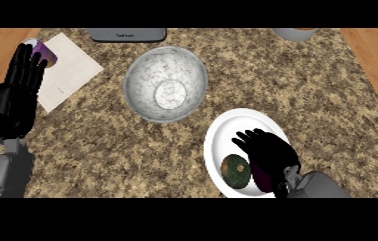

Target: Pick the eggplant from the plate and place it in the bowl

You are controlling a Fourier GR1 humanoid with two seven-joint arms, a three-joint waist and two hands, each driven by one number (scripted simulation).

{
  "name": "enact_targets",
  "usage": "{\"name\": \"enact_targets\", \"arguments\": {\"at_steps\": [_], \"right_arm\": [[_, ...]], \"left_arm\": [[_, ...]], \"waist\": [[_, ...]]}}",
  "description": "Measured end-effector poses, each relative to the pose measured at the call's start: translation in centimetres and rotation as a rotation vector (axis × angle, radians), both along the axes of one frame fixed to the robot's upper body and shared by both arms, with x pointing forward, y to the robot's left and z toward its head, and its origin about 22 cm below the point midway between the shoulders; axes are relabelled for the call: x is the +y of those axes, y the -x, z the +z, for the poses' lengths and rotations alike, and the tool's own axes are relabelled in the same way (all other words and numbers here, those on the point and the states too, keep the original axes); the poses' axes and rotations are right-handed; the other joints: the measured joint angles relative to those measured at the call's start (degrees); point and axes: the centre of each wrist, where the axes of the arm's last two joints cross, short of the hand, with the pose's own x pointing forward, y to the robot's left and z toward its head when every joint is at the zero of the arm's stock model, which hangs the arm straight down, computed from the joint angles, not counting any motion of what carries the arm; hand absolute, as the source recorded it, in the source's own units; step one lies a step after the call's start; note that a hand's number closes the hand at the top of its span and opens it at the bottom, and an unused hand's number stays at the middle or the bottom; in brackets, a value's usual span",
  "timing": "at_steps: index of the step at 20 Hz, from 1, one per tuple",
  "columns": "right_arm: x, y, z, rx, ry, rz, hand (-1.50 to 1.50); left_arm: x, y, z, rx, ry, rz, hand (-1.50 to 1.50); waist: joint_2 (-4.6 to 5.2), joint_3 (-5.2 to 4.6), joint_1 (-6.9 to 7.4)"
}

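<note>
Right hand (267, 157) over round white plate (221, 135), fingers curling onto dark purple eggplant (260, 177) | speckled grey bowl (165, 83), up-left of plate, holds nothing | lift and placement still ahead | left hand (21, 92) rests flat-fingered, far left of plate

A white sheet of paper (68, 70) is laid flat on the speckled brown counter (310, 85), near its left side. A purple thing (44, 52) is seen at the paper's top left corner. A grey box (127, 34) is set at the far edge. A grey pot (295, 33) is seen at the far right.
</note>
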Motion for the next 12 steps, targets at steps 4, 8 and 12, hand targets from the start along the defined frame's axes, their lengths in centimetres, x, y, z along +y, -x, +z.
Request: {"name": "enact_targets", "arguments": {"at_steps": [4, 8, 12], "right_arm": [[-0.3, -0.3, -1.4, -0.001, 0.02, -0.027, -1.5], [-0.9, -1.0, -1.7, -0.008, 0.034, -0.037, 1.5], [-0.5, -1.0, -2.3, -0.067, -0.005, -0.007, 1.5]], "left_arm": [[0.4, -0.1, 0.5, 0.002, 0.0, 0.0, 0.0], [0.3, 0.2, 0.4, 0.0, -0.002, -0.001, 0.0], [-0.2, 0.0, 0.3, 0.0, -0.001, 0.001, 0.0]], "waist": [[0.0, 0.0, -0.03], [-0.02, -0.01, -0.02], [-0.28, -0.26, -0.07]]}}
